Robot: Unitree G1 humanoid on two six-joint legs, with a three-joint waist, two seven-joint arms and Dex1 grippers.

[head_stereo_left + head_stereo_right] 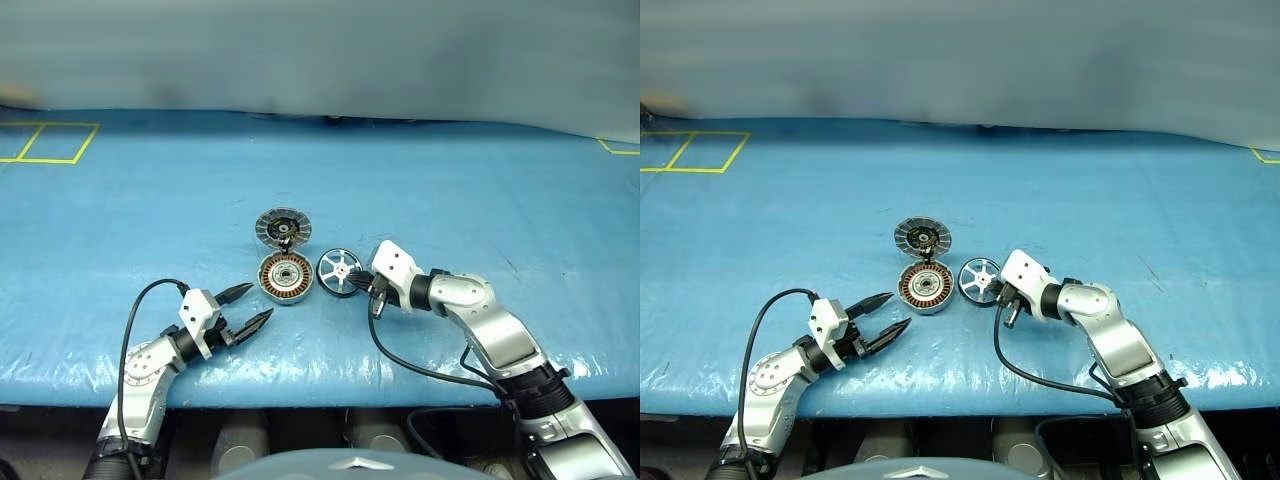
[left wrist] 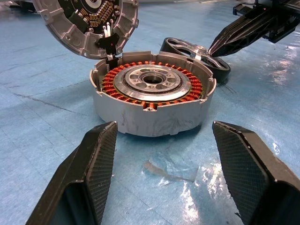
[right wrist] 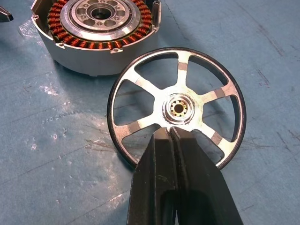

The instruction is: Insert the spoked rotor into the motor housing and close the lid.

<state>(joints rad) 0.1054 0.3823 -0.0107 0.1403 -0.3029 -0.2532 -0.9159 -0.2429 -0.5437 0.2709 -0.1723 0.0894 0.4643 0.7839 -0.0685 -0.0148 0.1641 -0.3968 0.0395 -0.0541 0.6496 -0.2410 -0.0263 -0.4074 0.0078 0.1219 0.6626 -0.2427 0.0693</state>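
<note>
We're pinching the spoked rotor [image 3: 174, 108], tilted off the counter [image 1: 480, 190], with right hand [image 3: 171, 133]; left hand [image 2: 164, 154] gaping wide.

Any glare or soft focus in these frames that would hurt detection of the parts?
Left wrist view: bright glare patches on the blue table cover; the motor housing is sharp, the near fingers soft. Right wrist view: the spoked rotor is crisp with mild shine on its spokes. Left eye view: the far background is blurred, with sheen along the cover's front edge.
</note>
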